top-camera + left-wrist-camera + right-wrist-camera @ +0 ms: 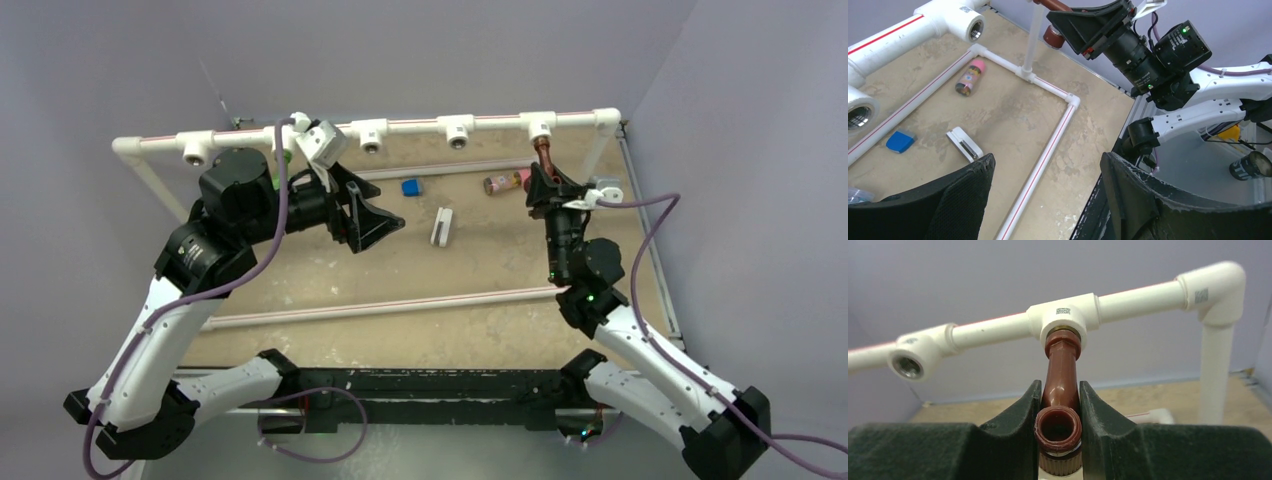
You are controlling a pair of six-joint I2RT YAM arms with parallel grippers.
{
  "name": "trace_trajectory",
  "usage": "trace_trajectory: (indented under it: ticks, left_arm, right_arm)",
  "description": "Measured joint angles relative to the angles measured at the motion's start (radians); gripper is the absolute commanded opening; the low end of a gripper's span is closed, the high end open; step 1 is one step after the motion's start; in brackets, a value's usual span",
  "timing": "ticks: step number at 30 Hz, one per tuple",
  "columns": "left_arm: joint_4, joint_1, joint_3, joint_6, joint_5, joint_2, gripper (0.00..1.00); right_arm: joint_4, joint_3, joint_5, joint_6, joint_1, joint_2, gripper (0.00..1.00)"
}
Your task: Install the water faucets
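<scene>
**Brown faucet held at the far-right tee**

The right gripper point(1059, 392) is clamping the reddish-brown faucet point(1061, 365), whose far end is sitting in a white tee fitting point(1063, 315) on the back rail. The left gripper point(1047, 160) is hanging spread wide, holding nothing. The green faucet point(284, 157) is peeking out at the rail, mostly hidden behind the left arm. A blue block point(410, 187), a white piece point(441, 226) and a pink-capped cylinder point(503, 183) are lying between the arms.

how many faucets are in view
2. The brown faucet is clamped in the right hand, its end in the rightmost tee. The green faucet peeks out behind the left arm at the rail; others may be hidden.
</scene>
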Motion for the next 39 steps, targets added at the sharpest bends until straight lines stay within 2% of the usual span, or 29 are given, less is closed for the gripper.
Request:
trace_trajectory:
  ticks: [8,12,15,27,36,37,39]
  left_arm:
    - [-0.013,0.0,0.0,0.0,-0.013,0.006,0.77]
    - [-0.014,0.0,0.0,-0.001,-0.014,0.014,0.77]
    - [-0.014,0.0,0.0,-0.002,-0.014,0.019,0.77]
    - [-0.017,0.0,0.0,-0.006,-0.013,0.035,0.76]
    - [-0.017,0.0,0.0,-0.027,-0.002,0.053,0.76]
    - [-0.017,0.0,0.0,-0.029,0.004,0.055,0.76]
    - [-0.017,0.0,0.0,-0.031,0.01,0.056,0.76]
  right_arm:
    - [0.122,0.025,0.039,0.381,-0.008,0.129,0.0]
    - [0.149,0.039,0.038,0.585,-0.055,0.177,0.0]
    - [0.148,0.057,-0.01,0.76,-0.12,0.215,0.0]
    - [0.083,0.138,-0.216,1.285,-0.36,0.325,0.0]
    - [0.118,0.109,-0.328,1.681,-0.406,0.34,0.0]
    - [0.127,0.104,-0.339,1.721,-0.408,0.343,0.02]
    - [0.139,0.101,-0.356,1.79,-0.412,0.349,0.18]
